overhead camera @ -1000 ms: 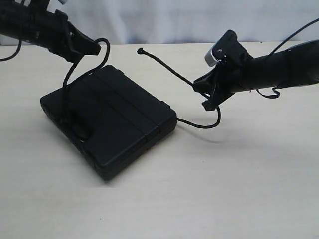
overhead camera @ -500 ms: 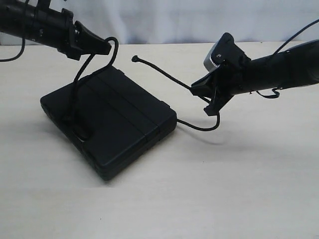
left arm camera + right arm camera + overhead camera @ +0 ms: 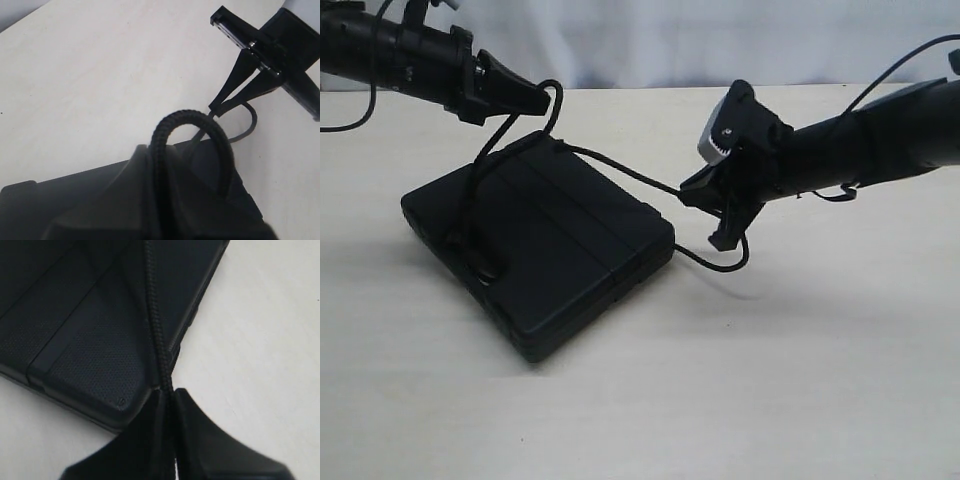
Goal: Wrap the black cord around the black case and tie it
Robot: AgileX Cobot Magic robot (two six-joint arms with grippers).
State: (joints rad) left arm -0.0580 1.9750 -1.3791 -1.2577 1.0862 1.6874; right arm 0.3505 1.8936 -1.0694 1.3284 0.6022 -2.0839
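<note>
Shifted toward the black case point(image 3: 560, 245), the right hand point(image 3: 692, 193) pinches the black cord point(image 3: 620, 169); left hand point(image 3: 542, 102) likewise.

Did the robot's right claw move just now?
Yes. The right gripper slid left, closer to the black case, carrying the black cord with it.

The pale table point(image 3: 800, 380) carries the black case point(image 3: 550, 250), lying flat left of the middle. A slack loop of the black cord point(image 3: 723, 269) sags just beside its right corner, perhaps touching the table.
</note>
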